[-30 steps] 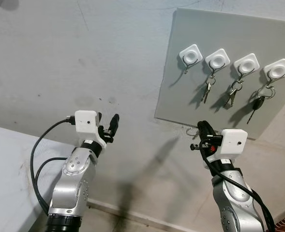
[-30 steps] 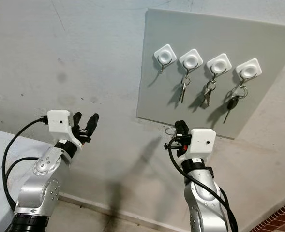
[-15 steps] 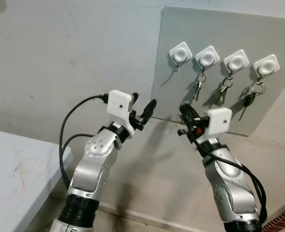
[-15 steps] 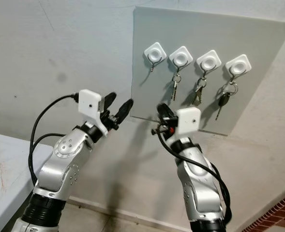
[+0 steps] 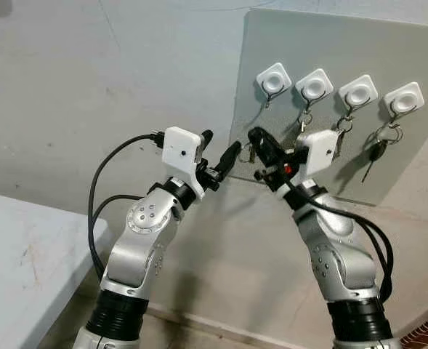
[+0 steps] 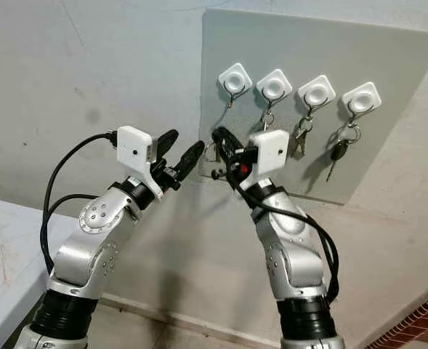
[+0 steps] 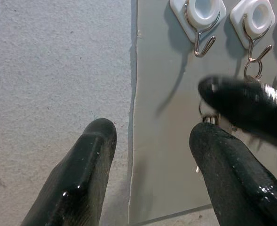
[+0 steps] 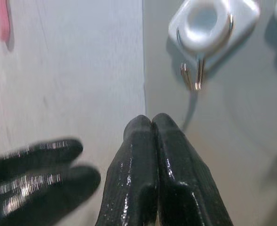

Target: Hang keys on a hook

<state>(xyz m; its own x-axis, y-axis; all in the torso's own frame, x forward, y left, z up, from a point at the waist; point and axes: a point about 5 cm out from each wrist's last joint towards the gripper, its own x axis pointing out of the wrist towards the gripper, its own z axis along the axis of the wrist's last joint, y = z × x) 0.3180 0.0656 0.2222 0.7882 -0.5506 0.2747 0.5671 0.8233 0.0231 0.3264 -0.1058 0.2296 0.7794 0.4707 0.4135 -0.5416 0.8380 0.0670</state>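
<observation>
Well, in my left eye view, the grey board [image 5: 308, 36] fills the upper right of the frame. My right pincer [image 5: 256, 136] is in the middle, low on the board, under the bare hook [image 5: 266, 96]. Its fingers are pressed together on the keys [image 5: 251, 154], which hang at the tip. My left pincer [image 5: 221, 142] is just left of it, fingers apart, holding nothing.

In my left wrist view, my two fingers [image 7: 89, 160] are spread wide. The bare hook [image 7: 201, 40] is ahead.

In my right wrist view, my fingers [image 8: 152, 155] touch each other, and the hook [image 8: 197, 77] is just past them.
</observation>
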